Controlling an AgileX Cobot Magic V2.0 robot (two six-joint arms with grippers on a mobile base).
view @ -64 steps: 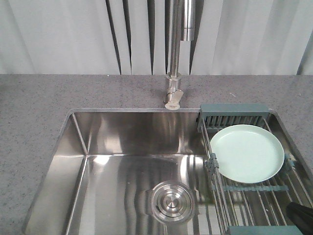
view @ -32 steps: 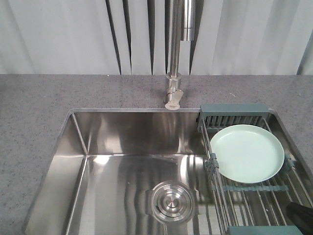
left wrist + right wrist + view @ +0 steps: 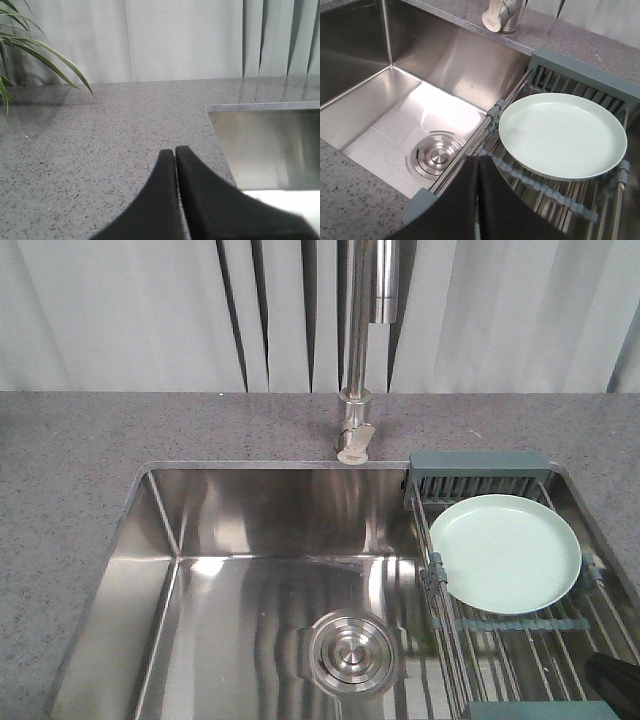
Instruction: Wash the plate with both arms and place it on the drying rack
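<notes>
- Plate [image 3: 505, 552] is lying flat on the drying rack [image 3: 478, 474], pale mint-green, with its hollow side facing up and nothing on it.
- Seen from the right wrist, the plate [image 3: 563, 135] is sitting on the steel wires of the drying rack [image 3: 584, 74], close to the grey-teal bar at the far end of the rack.
- Drying rack is spanning the right part of the sink [image 3: 250, 570], and its left edge is standing just beside the round drain [image 3: 352, 652] in the basin floor.
- Faucet [image 3: 355, 435] is rising from the grey counter [image 3: 80, 460] behind the sink, just to the left of the far rack bar.
- Right gripper [image 3: 478, 162] is hovering near the plate, over the near right corner of the rack; its two dark fingers are pressed together and are gripping nothing.
- Left gripper [image 3: 175, 151] is hanging over the counter [image 3: 100, 130] to the left of the sink [image 3: 265, 145], well apart from the plate; its fingers are closed on each other and are empty.
- Green plant leaves [image 3: 30, 50] are reaching in over the counter, far to the left of the sink.
</notes>
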